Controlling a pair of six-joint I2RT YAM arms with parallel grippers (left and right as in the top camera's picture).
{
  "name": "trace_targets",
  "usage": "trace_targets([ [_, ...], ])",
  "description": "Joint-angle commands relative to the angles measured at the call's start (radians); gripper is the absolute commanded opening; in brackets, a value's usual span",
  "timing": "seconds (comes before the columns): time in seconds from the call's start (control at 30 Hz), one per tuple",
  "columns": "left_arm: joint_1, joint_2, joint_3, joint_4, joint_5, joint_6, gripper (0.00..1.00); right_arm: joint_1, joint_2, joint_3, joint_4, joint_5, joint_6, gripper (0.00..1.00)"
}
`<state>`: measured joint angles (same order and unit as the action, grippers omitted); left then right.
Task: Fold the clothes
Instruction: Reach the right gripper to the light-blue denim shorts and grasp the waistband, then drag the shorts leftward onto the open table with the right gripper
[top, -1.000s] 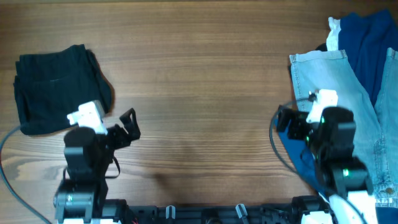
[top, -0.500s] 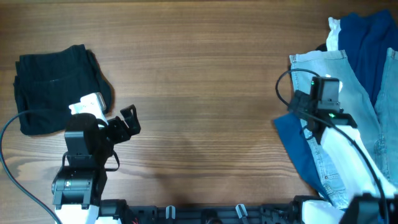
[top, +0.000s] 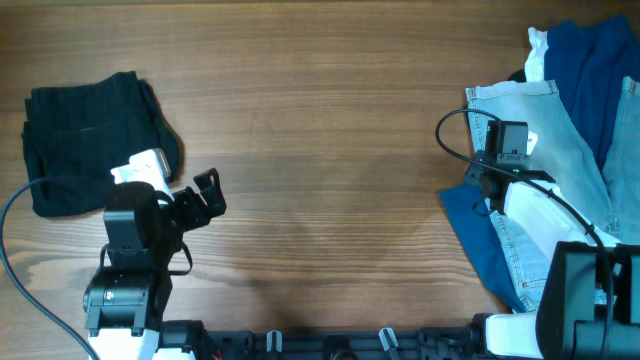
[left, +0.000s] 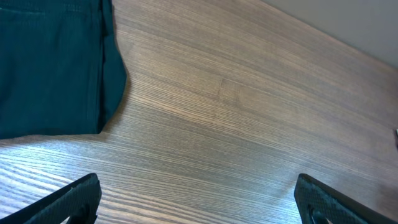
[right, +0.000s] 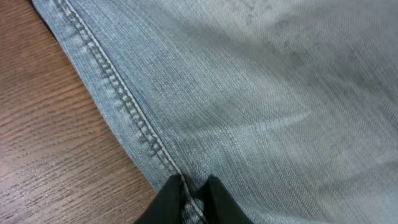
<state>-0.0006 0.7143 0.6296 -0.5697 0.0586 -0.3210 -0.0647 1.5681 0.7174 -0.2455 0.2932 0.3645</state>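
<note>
The pale-blue denim garment (top: 565, 120), lying at the right edge of the worktop (top: 330, 120), is pinched at its stitched hem (right: 118, 93) by the right gripper (right: 191, 194), the left gripper (left: 196, 200) is held apart, and a drag toward open worktop is judged needed next.

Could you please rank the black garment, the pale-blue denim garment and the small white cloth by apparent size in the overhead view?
1. The pale-blue denim garment, even though the right arm hides part of it.
2. The black garment, clearly smaller.
3. The white cloth, clearly smallest.
</note>
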Motion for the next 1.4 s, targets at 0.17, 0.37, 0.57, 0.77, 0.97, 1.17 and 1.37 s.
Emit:
trace_targets([
  [0.17,0.005,-0.002,0.023,0.004,0.016,-0.005,1.0,-0.001,-0.091,0.017,-0.043,-0.034,0.002,0.45],
  [0.37,0.005,-0.002,0.023,0.004,0.016,-0.005,1.0,-0.001,-0.091,0.011,-0.06,-0.047,0.001,0.53],
  [0.57,0.005,-0.002,0.023,0.004,0.016,-0.005,1.0,-0.001,-0.042,0.009,-0.06,-0.058,0.002,0.53],
  [0.77,0.005,-0.002,0.023,0.004,0.016,-0.005,1.0,-0.001,-0.01,0.009,-0.052,-0.058,0.006,0.04],
  [0.97,0.005,-0.002,0.023,0.011,0.016,-0.005,1.0,-0.001,-0.154,0.085,-0.123,-0.133,-0.106,0.04],
  [1.17,0.005,-0.002,0.023,0.012,0.016,-0.005,1.0,0.028,-0.417,0.188,-0.24,-0.602,-0.264,0.04],
  [1.37,0.005,-0.002,0.023,0.012,0.016,-0.005,1.0,0.25,-0.441,0.187,-0.267,-0.682,-0.199,0.04],
])
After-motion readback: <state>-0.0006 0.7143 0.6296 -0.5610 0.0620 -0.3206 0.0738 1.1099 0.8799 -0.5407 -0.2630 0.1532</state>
